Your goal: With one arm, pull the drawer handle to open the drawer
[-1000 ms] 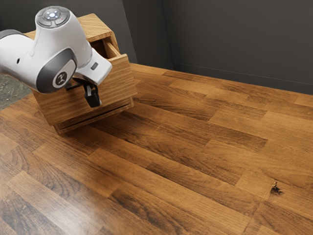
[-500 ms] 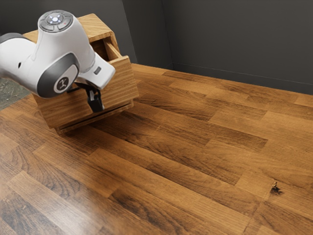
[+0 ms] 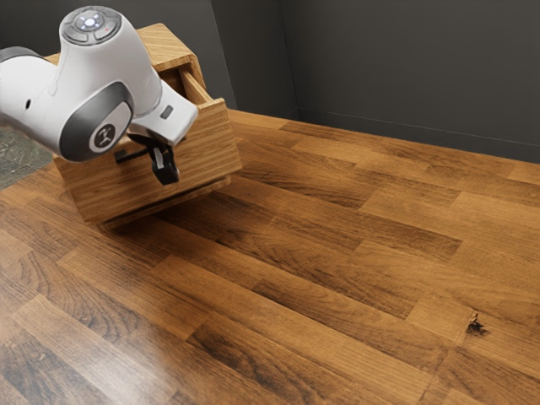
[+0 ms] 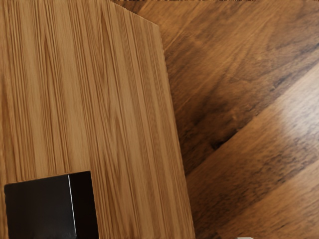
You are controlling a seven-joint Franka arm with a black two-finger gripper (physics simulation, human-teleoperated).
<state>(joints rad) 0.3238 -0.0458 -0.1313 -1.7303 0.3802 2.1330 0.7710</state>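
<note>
Drawer: partly out of its cabinet, at the worktop's far corner. Tool appears clamped on the black handle. I'd pull straight along the slides, with no twisting.

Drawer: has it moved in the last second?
Yes, slightly. The drawer has slid further out of the cabinet, toward the exterior view's right. The cabinet's top corner sits at the same spot as before.
</note>
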